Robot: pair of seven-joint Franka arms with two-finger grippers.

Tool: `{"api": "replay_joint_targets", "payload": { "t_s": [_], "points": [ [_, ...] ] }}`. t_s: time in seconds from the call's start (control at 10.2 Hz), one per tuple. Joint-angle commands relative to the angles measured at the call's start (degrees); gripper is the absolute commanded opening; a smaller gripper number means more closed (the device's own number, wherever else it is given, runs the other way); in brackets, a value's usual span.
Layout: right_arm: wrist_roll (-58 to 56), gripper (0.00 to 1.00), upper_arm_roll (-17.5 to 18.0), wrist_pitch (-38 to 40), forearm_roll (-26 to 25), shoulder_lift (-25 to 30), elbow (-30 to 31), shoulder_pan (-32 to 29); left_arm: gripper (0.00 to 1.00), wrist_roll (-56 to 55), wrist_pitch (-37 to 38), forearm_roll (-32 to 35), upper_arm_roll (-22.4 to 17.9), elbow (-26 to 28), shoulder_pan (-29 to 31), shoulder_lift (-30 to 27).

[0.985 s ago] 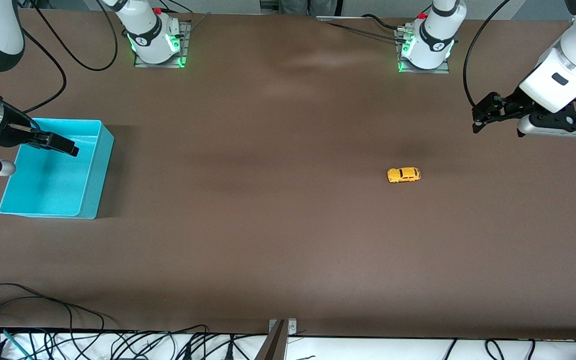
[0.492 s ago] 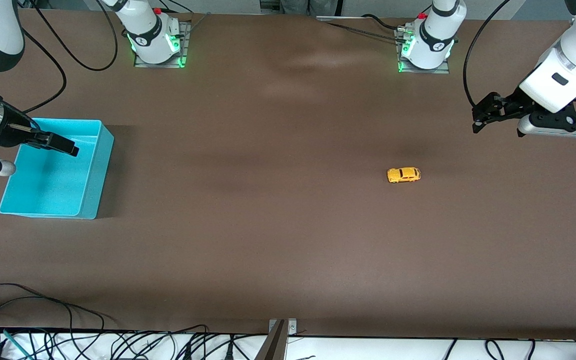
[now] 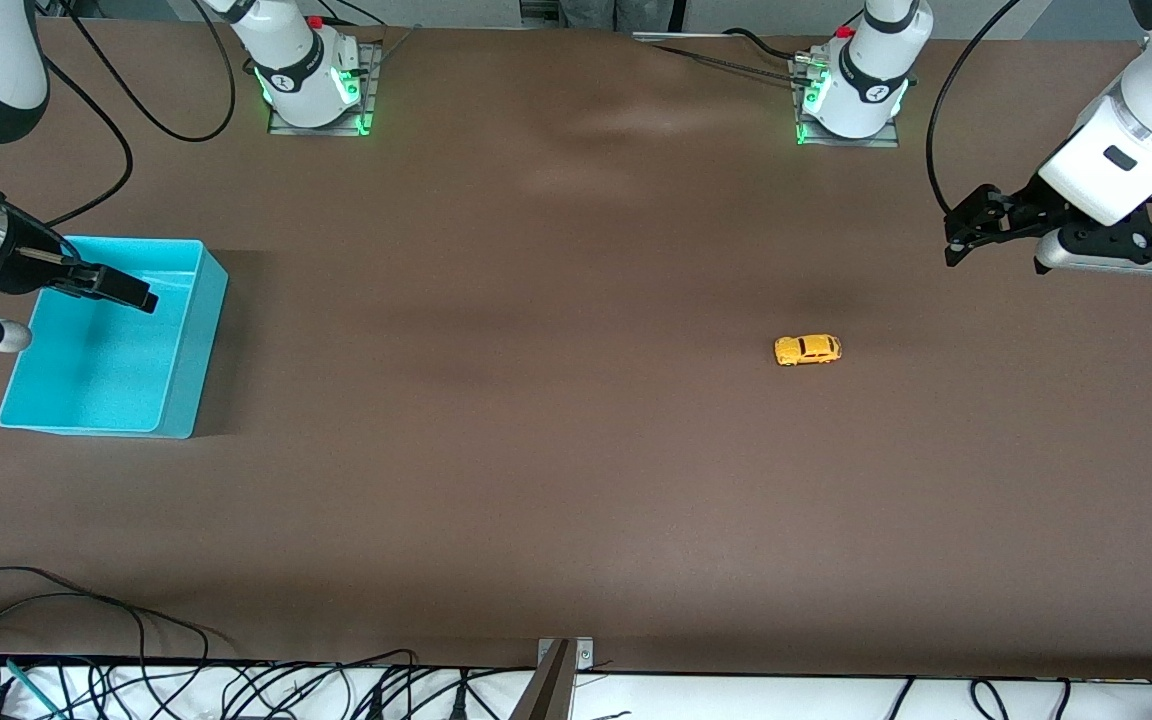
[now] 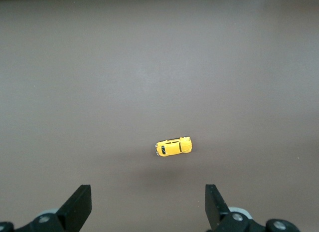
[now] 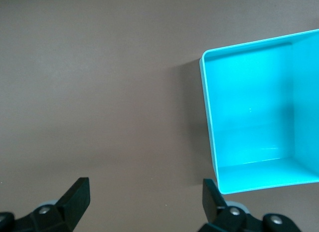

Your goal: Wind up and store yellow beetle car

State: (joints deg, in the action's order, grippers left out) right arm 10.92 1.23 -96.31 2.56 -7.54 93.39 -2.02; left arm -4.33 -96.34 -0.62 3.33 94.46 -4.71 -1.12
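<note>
Sitting lower left of the open left pincer [image 3: 956,240], yellow beetle car [image 3: 807,349] on table [image 3: 576,450]; right pincer [image 3: 141,298] open, waiting over teal bin [image 3: 198,340].

The front view looks down from high across the table [image 3: 576,480], facing both arm bases along its top edge, and takes in the whole surface; the left wrist view looks steeply down from well above at bare table and the yellow beetle car [image 4: 173,146] — also seen in the front view [image 3: 807,349]. The right wrist view looks down likewise over much of the turquoise bin [image 5: 259,117], which the front view [image 3: 191,330] shares — the two wrist views share nothing.
</note>
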Motion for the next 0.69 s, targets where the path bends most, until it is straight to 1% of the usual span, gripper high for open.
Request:
{"api": "replay_joint_targets", "payload": {
  "t_s": [0.0, 0.59],
  "points": [
    [-0.4, 1.00, 0.0, 0.4, 0.2, -0.2, -1.0, -0.2, 1.00, -1.0, 1.5, 1.0, 0.4, -2.1, 0.1, 0.8],
    [-0.7, 1.00, 0.0, 0.4, 0.2, -0.2, -1.0, -0.3, 1.00, -1.1, 1.5, 1.1, 0.4, -2.0, 0.1, 0.8]
  ]
}}
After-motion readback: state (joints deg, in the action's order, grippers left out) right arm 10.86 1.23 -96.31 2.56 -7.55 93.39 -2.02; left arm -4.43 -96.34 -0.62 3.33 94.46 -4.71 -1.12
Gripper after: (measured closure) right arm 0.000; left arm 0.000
